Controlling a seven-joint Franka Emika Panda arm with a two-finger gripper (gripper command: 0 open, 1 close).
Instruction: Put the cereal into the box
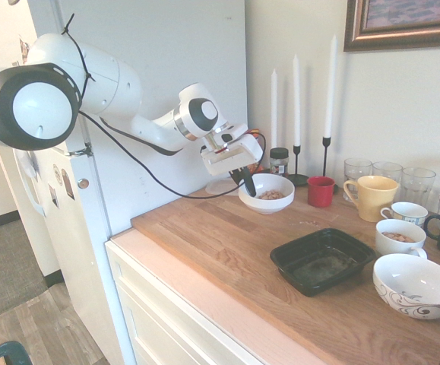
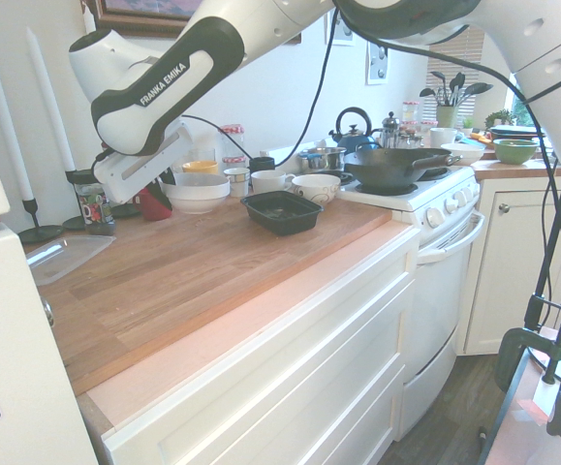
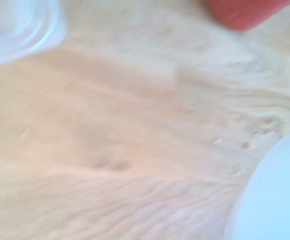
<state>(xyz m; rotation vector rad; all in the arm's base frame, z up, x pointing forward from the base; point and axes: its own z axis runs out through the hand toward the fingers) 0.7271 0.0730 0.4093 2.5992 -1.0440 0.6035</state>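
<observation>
I see a crowded wooden counter (image 1: 227, 243): 3 white candles (image 1: 295, 91) at the wall, a dark-lidded jar (image 1: 279, 161), a red cup (image 1: 320, 192), a yellow mug (image 1: 371, 196), clear glasses (image 1: 390, 173) and several white bowls and cups to the right. The black box (image 1: 320, 260) sits nearer the counter's front edge, with a patterned white bowl (image 1: 416, 284) just beside it. The cereal (image 1: 271, 195) lies in a white bowl (image 1: 267, 193) in front of the candles. My pincer (image 1: 248, 184) hangs at that bowl's near rim, angled downward, its fingers closed together; I can't tell whether anything is pinched between them. The box is well apart from it, with bare wood between.
</observation>
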